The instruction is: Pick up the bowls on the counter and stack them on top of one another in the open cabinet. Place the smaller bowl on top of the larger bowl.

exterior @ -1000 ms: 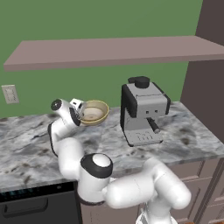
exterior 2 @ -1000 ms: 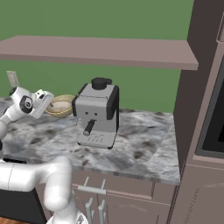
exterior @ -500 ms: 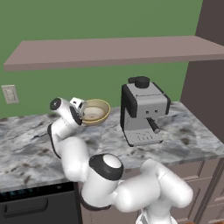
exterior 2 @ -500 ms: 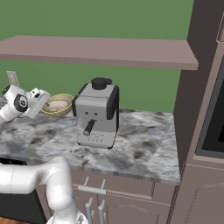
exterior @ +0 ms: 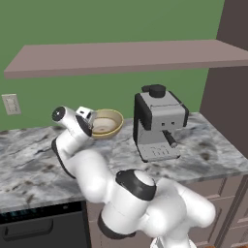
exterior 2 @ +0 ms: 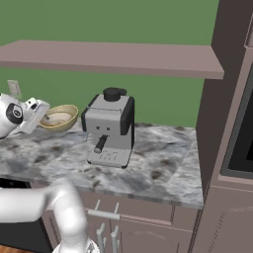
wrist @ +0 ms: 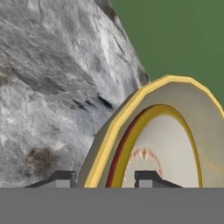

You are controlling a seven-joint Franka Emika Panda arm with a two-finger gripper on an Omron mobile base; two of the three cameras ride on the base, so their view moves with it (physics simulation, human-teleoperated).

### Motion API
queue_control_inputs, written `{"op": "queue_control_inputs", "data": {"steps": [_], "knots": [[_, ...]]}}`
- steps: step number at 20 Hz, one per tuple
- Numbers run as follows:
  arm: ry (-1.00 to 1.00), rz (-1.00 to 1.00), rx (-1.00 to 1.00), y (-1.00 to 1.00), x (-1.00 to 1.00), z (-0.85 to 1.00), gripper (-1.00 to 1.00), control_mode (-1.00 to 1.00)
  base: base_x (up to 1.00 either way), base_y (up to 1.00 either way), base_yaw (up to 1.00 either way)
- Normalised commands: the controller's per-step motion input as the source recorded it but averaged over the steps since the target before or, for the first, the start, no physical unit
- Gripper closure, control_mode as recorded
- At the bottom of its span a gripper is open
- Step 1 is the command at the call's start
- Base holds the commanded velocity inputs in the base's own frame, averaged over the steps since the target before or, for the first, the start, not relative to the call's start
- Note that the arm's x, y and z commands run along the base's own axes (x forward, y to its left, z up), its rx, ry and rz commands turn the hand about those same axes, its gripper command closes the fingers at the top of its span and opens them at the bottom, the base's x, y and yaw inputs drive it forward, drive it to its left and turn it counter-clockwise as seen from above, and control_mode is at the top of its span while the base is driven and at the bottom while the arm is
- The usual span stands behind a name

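Observation:
The larger bowl (exterior: pixel 110 132), deep and yellow-tan, is at the back of the marbled counter (exterior: pixel 29 160), left of the coffee machine. The smaller bowl (wrist: pixel 166 148), cream with an orange-brown rim, lies nested inside the larger bowl (wrist: pixel 131 100). My gripper (exterior: pixel 92 121) reaches in from the left and is shut on the larger bowl's near rim. In the hand view the fingertips (wrist: pixel 63 178) straddle that rim, one outside and one inside. From the right base view the gripper (exterior 2: pixel 42 116) meets the larger bowl (exterior 2: pixel 64 124) at its left edge. The open cabinet's shelf board (exterior: pixel 135 53) runs overhead.
A grey and black espresso machine (exterior: pixel 160 123) stands on the counter just right of the bowls. A wall outlet (exterior: pixel 10 104) sits on the green wall at the left. A tall dark cabinet (exterior 2: pixel 232 123) closes the counter's right end. Drawer fronts (exterior 2: pixel 128 212) lie below.
The gripper and the nested bowls have drifted slightly left in the right base view. The arm's elbow has swung lower and toward the middle in the left base view.

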Motion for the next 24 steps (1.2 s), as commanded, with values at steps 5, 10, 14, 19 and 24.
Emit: {"op": "queue_control_inputs", "data": {"steps": [5,10,14,19,24], "knots": [[-0.02,0.00,0.00,0.00,-0.56,0.37,1.00,-1.00,0.00,0.00,0.00],[-0.04,0.00,0.00,0.00,-0.54,0.39,1.00,-1.00,0.00,0.00,0.00],[-0.04,0.00,0.00,0.00,-0.52,0.35,1.00,-1.00,0.00,0.00,0.00],[-0.02,0.00,0.01,0.00,-0.49,0.31,1.00,-1.00,0.00,0.00,0.00],[-0.06,0.00,0.01,0.00,-0.40,0.40,1.00,-1.00,0.00,0.00,0.00]]}}
